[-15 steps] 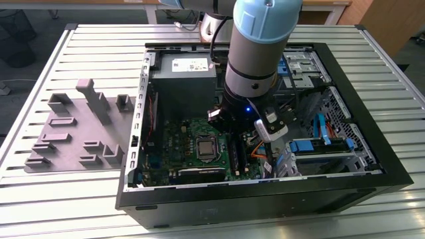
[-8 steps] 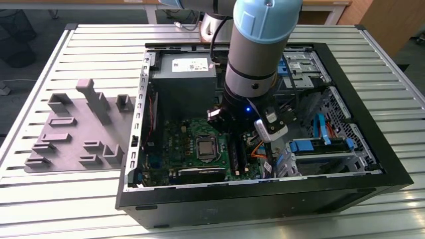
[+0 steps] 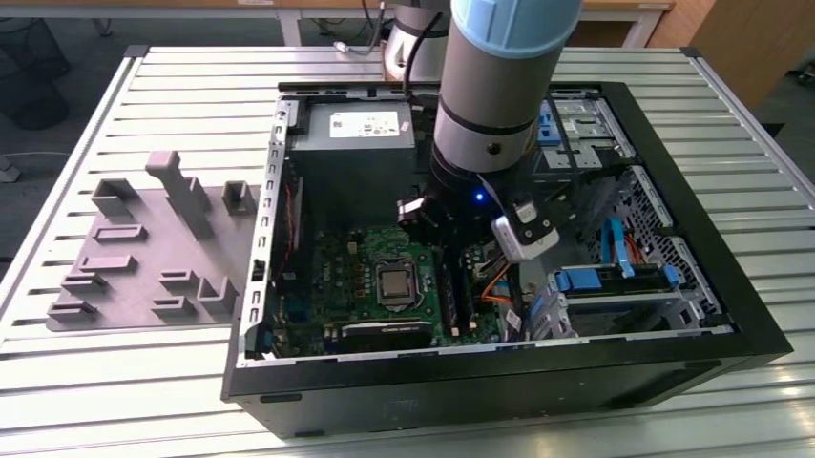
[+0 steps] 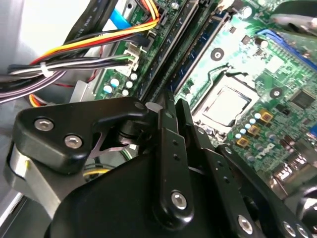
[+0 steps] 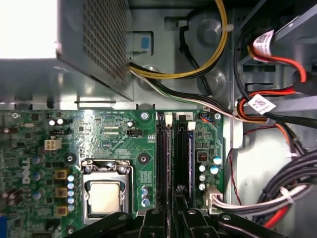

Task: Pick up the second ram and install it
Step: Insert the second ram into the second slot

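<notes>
gripper [image 5: 171, 218] low over the motherboard slots [image 5: 171, 148], lower centre of frame; fingers look together, grip unclear. risk: misaligned ram [image 5: 182, 153] jams, stressing the slot.

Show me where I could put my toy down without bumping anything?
The slatted table has bare room in front of the grey block tray, and behind it too. Inside the computer case it is crowded: the arm, cables and green board take up the space.

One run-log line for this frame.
arm: inside open PC case | gripper: over motherboard RAM slots | second ram: not discernible
</notes>
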Motion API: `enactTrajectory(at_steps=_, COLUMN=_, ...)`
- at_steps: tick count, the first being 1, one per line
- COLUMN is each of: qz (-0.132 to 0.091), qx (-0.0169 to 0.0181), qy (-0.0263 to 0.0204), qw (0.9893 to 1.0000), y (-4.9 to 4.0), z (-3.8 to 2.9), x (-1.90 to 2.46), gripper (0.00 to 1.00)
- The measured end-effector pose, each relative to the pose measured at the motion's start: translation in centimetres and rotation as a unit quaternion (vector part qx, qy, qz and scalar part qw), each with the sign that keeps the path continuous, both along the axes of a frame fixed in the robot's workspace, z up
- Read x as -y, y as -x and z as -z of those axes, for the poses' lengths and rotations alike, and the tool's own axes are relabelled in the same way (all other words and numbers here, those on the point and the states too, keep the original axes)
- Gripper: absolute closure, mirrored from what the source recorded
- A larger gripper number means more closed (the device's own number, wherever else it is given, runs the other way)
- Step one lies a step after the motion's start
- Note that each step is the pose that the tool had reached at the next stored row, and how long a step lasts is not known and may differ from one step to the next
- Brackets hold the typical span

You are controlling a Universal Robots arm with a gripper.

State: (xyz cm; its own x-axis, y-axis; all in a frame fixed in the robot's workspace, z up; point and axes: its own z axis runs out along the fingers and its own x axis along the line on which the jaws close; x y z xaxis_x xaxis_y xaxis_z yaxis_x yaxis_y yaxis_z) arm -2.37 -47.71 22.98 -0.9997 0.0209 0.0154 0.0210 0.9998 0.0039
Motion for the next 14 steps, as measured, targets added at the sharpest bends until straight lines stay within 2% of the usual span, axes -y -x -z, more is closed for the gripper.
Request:
enactTrajectory(at_steps=5, qz=0.000, qx=-0.0003, qy=-0.0001, qw=1.0000, y=0.00, z=-0.13, x=0.00, gripper=0.79)
enactTrajectory(at_steps=7, qz=0.000, qx=-0.0003, qy=-0.0001, qw=1.0000, y=0.00, z=-0.14, x=0.00, gripper=0.80)
enactTrajectory(at_steps=9, qz=0.000, qx=-0.0003, qy=-0.0001, qw=1.0000, y=0.00, z=-0.14, x=0.00, gripper=0.89)
enactTrajectory(at_steps=14, qz=0.000, qx=-0.0004, qy=0.0000, qw=1.0000, y=0.00, z=-0.14, x=0.00, gripper=0.89)
